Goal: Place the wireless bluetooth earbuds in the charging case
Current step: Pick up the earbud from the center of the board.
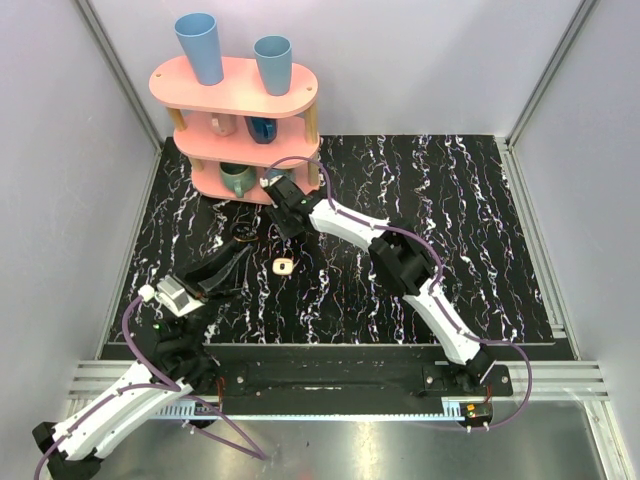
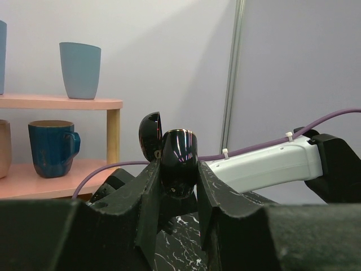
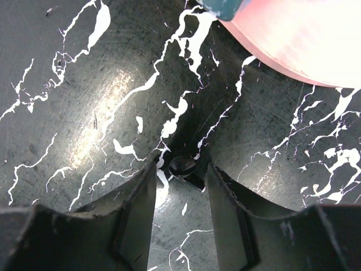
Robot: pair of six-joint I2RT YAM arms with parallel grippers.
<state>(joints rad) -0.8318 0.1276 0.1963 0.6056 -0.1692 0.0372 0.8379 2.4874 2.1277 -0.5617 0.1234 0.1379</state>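
white arm tubes start at the near edge of the black table [image 1: 450, 220], which has white streaks. the left gripper [image 2: 178, 172] is squeezed tight on the charging case [image 2: 179, 151]. the case is shiny black and sits up between the two fingers with its lid tipped open. near it, on the right, one little cream square piece lies on the table and touches nothing. a bit farther back, the right gripper [image 3: 181, 169] points down at the table with its fingers apart. a tiny dark thing [image 3: 181, 165] lies between the tips, and i cannot tell what it is. behind that stands a pink shelf [image 1: 170, 80]. it has two blue cups [image 1: 200, 47] on top and mugs [image 1: 263, 128] lower down.
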